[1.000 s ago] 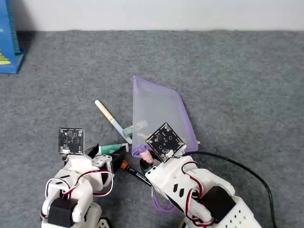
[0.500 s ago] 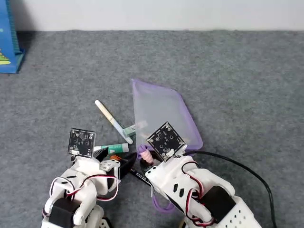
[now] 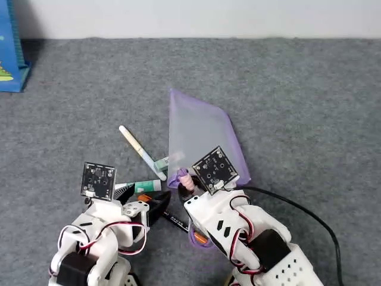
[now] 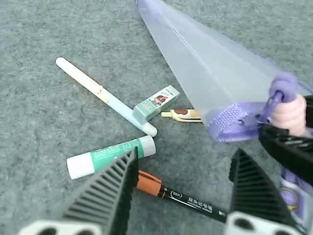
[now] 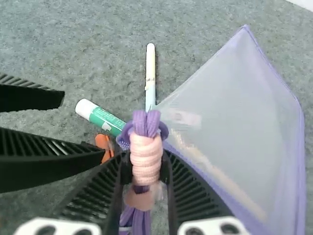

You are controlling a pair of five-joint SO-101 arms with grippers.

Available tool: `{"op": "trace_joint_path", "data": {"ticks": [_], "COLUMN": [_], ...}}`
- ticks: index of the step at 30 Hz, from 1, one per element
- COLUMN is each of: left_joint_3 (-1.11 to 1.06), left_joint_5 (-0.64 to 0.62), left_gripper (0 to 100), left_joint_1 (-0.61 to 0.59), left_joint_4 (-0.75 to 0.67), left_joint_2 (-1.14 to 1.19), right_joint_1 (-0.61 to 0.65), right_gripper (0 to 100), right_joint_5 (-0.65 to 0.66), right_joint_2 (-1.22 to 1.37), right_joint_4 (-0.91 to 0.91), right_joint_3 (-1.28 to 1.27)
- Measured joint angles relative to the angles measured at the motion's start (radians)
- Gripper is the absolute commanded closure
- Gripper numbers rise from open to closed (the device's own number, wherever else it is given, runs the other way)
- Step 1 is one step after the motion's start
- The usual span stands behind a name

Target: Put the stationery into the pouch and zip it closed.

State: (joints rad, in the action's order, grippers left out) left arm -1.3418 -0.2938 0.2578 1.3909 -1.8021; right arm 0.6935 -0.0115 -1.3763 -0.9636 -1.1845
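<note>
We find the right gripper [image 5: 144, 166] clenched on the pull [image 5: 145, 147], pouch [image 3: 199, 134] mid-table. The left gripper [image 4: 187, 155] is spread and empty above the glue stick [image 4: 110, 155], whose long axis runs along the table's near edge, almost finger to finger. We judge the left arm nearer.

A grey, felt-like covering spreads over the whole counter [image 3: 297, 89], its nap fine and even. Along the far edge it meets a plain white wall [image 3: 208, 18]. In the far left corner a blue box [image 3: 11, 53] stands upright near that wall, cut off by the frame, with a green, yellow and red picture on its face.
</note>
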Motion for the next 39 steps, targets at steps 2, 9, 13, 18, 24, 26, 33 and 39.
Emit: {"op": "trace_joint_path", "data": {"ticks": [2, 9, 13, 18, 24, 26, 33, 39], "left_joint_3": [0.000, -0.052, -0.078, -0.078, -0.190, -0.212, -0.216, -0.216], "left_joint_5": [0.000, 0.000, 0.000, 0.000, -0.003, -0.005, -0.005, -0.005], "left_gripper": [71, 71, 71, 72, 83, 86, 94, 99], "left_joint_1": [0.000, 0.000, 0.000, 0.000, 0.003, 0.005, 0.005, 0.006], "left_joint_4": [0.000, -0.115, -0.137, -0.147, -0.273, -0.318, -0.341, -0.341], "left_joint_2": [0.000, 0.000, 0.000, 0.000, 0.003, 0.000, 0.000, 0.000], "right_joint_1": [0.000, 0.035, 0.035, 0.038, 0.038, 0.040, 0.041, 0.043], "right_gripper": [99.1, 99.1, 99.1, 99.1, 99.1, 99.1, 99.1, 99.1], "right_joint_5": [0.002, 0.003, 0.003, 0.003, 0.003, 0.003, 0.003, 0.003], "right_joint_2": [0.000, 0.000, 0.000, 0.000, 0.000, 0.000, 0.000, 0.000], "right_joint_4": [0.000, 0.000, 0.000, 0.000, 0.000, 0.000, 0.000, -0.015], "right_joint_3": [0.000, 0.000, 0.000, 0.000, 0.000, -0.002, -0.002, -0.002]}}
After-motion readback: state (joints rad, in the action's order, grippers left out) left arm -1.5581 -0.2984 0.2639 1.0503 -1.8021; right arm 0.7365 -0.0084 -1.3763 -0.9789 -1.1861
